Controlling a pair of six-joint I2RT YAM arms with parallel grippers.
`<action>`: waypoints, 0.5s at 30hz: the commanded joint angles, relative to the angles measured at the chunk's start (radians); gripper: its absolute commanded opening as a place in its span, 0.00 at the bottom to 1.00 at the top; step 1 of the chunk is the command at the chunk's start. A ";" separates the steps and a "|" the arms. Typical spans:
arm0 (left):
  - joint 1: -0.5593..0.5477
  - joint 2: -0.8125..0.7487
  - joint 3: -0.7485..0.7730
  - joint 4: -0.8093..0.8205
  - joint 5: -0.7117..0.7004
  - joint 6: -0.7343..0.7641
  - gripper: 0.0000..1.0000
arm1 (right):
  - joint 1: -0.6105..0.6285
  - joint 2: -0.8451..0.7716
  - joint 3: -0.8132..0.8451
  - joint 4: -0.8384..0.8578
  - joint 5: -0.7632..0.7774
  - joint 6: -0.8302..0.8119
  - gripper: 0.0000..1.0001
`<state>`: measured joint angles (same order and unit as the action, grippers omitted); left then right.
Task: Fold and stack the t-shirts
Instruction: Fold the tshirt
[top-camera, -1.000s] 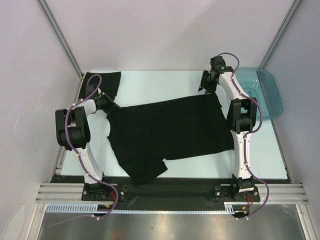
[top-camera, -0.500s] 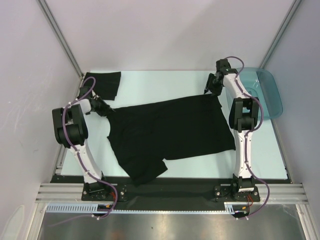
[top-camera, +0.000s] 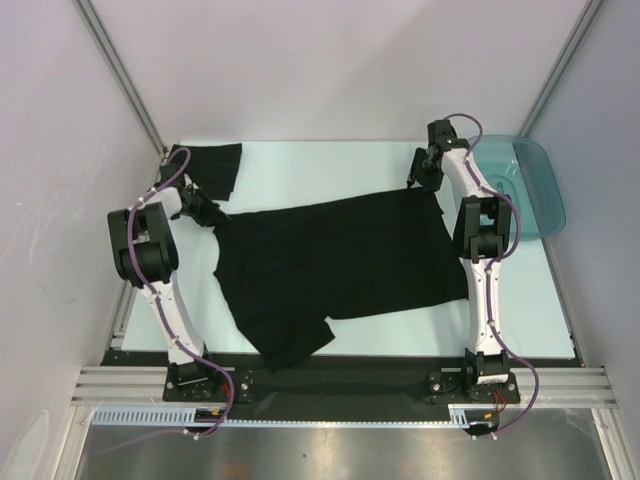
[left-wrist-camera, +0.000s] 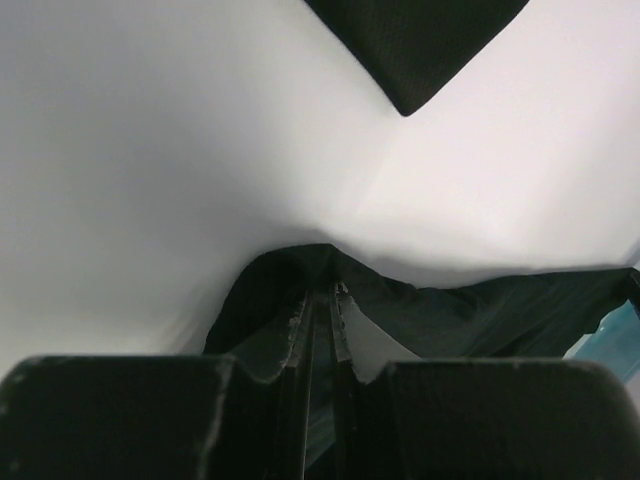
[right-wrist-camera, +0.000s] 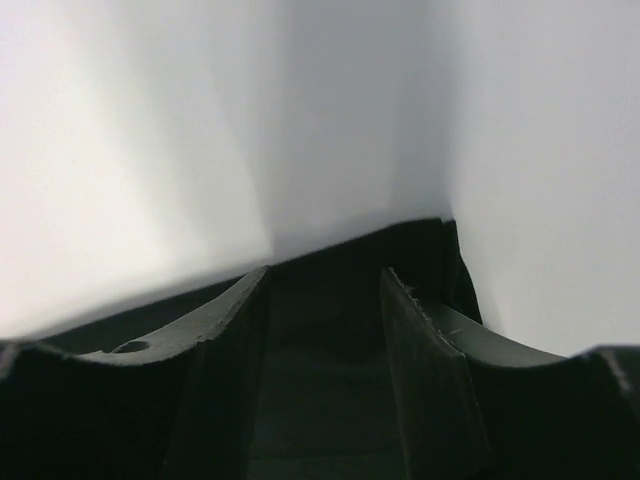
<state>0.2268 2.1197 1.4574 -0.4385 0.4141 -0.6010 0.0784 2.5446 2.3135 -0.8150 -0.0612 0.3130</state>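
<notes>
A black t-shirt lies spread across the middle of the table, one sleeve hanging toward the near edge. My left gripper is shut on its left edge; the left wrist view shows the fingers pinching a raised peak of the black cloth. My right gripper is at the shirt's far right corner. In the right wrist view its jaws stand apart with black cloth lying between them. A second black shirt lies folded at the far left corner, and its corner shows in the left wrist view.
A translucent teal tray stands at the far right, just beyond the right arm. White walls with metal posts close in the back and sides. A black strip and a metal rail run along the near edge.
My left gripper has drawn the shirt's left edge a little to the left. My right gripper has shifted slightly at the far right corner. The shirt lies a bit flatter.
</notes>
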 joint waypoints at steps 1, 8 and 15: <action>0.009 0.054 0.060 0.006 -0.083 0.040 0.17 | -0.009 0.075 0.064 0.031 0.031 -0.005 0.54; 0.014 0.088 0.184 -0.020 -0.083 0.056 0.17 | -0.028 0.108 0.164 0.017 -0.017 -0.009 0.57; 0.005 -0.044 0.193 -0.040 -0.077 0.053 0.30 | -0.023 0.005 0.152 -0.006 -0.043 0.011 0.60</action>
<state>0.2314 2.1834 1.6375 -0.4782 0.3553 -0.5724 0.0624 2.6148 2.4428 -0.8169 -0.1013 0.3180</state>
